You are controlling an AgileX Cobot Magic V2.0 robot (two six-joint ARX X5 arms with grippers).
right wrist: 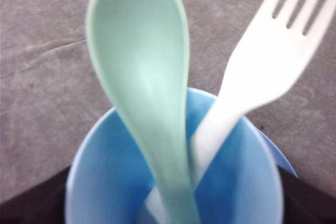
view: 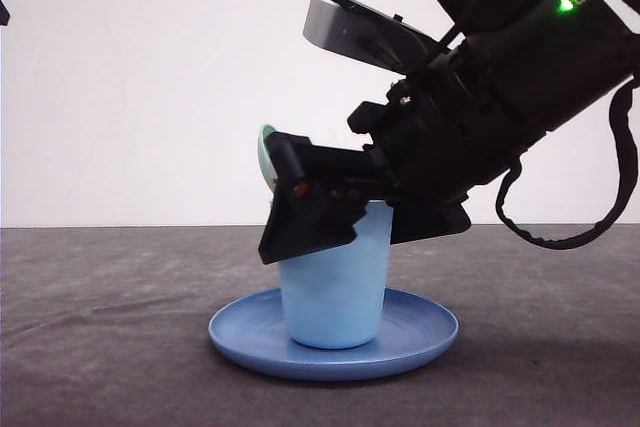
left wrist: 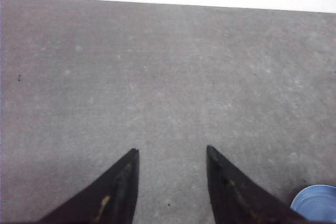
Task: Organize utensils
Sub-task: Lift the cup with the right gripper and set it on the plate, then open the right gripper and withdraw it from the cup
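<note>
The pale mint-green spoon (right wrist: 142, 77) and the white fork (right wrist: 273, 51) stand handle-down in the light blue cup (right wrist: 105, 171), crossing each other, heads sticking out above the rim. In the front view the cup (view: 335, 287) stands on the round blue plate (view: 420, 332), and the spoon's bowl (view: 266, 157) peeks out behind the black fingers. My right gripper (view: 360, 212) hangs over the cup's mouth, open, its fingers (right wrist: 31, 200) spread to either side of the rim, touching neither utensil. My left gripper (left wrist: 172, 153) is open over bare table.
The grey table (view: 100, 327) stretches around the plate, against a white wall behind. The plate's edge (left wrist: 315, 203) shows beside my left gripper's finger. The right arm's dark body and a looped cable (view: 570, 227) hang above the plate's right side.
</note>
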